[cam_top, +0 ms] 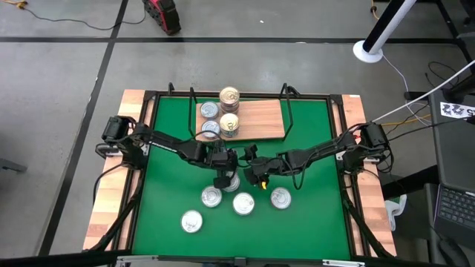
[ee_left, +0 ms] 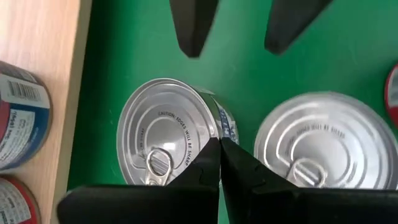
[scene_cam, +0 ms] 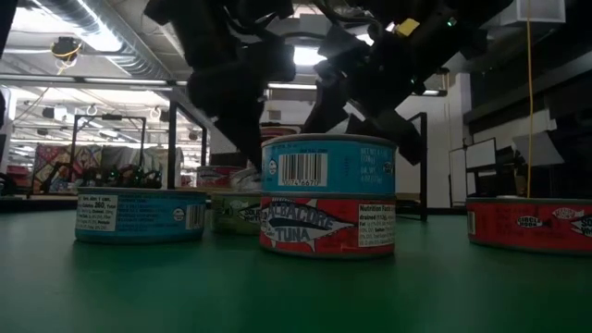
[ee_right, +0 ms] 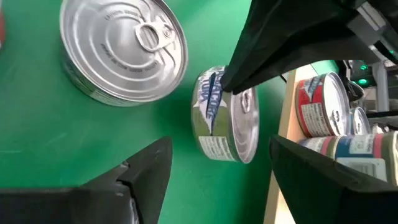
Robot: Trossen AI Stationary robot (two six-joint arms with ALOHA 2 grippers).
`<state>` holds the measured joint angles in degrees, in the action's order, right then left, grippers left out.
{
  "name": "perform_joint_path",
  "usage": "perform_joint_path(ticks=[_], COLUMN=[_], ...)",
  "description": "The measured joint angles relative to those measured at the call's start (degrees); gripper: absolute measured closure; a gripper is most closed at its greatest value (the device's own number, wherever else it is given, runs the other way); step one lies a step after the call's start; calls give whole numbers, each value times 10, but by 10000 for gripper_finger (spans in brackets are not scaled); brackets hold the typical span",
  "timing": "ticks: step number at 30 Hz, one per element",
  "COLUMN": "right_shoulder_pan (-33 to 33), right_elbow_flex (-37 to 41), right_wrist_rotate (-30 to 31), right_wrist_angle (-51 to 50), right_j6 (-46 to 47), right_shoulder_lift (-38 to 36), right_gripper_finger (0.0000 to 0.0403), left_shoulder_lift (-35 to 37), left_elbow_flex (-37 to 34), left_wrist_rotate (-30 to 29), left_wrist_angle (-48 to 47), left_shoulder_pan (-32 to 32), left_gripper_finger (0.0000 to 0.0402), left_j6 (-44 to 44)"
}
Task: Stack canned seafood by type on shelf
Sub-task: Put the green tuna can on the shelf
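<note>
The left claw [ee_left: 219,163] hangs over the green counter [cam_top: 312,159] with its fingers shut on the rim of a silver-lidded tin [ee_left: 166,132], holding it up tilted. The right claw [ee_right: 214,177] stands apart near it. Other tuna tins [cam_top: 243,203] lie nearer; several sit stacked on the far wooden shelf [cam_top: 260,119].

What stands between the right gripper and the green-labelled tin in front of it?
Nothing lies on the green mat between the right gripper, fingers open, and the tin. But the left gripper, fingers shut, sits at that tin's rim, close to the right gripper's likely path.
</note>
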<state>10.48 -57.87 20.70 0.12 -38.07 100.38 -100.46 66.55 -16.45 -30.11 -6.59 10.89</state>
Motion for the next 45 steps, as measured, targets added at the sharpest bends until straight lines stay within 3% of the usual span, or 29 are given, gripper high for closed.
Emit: perform_joint_path(ticks=[15,23,29,33,41,45], right_shoulder_pan=[0,0,0,0,1,1], right_elbow_flex=[0,0,0,0,0,0], right_wrist_rotate=[27,87,92,93,92,92], right_wrist_angle=[-4,-14,-39,-39,-44,-46], right_j6=[-30,-30,-27,-25,-26,-26], right_shoulder_lift=[0,0,0,0,0,0], right_gripper_finger=[136,136,140,168,267,275], left_shoulder_lift=[1,1,3,3,4,4], left_elbow_flex=[35,47,56,57,57,57], left_wrist_rotate=[36,63,67,78,82,81], left_wrist_angle=[45,59,58,58,54,55], left_shoulder_pan=[27,27,26,26,27,27], left_gripper_finger=[401,401,401,401,398,378], left_j6=[26,27,27,27,25,13])
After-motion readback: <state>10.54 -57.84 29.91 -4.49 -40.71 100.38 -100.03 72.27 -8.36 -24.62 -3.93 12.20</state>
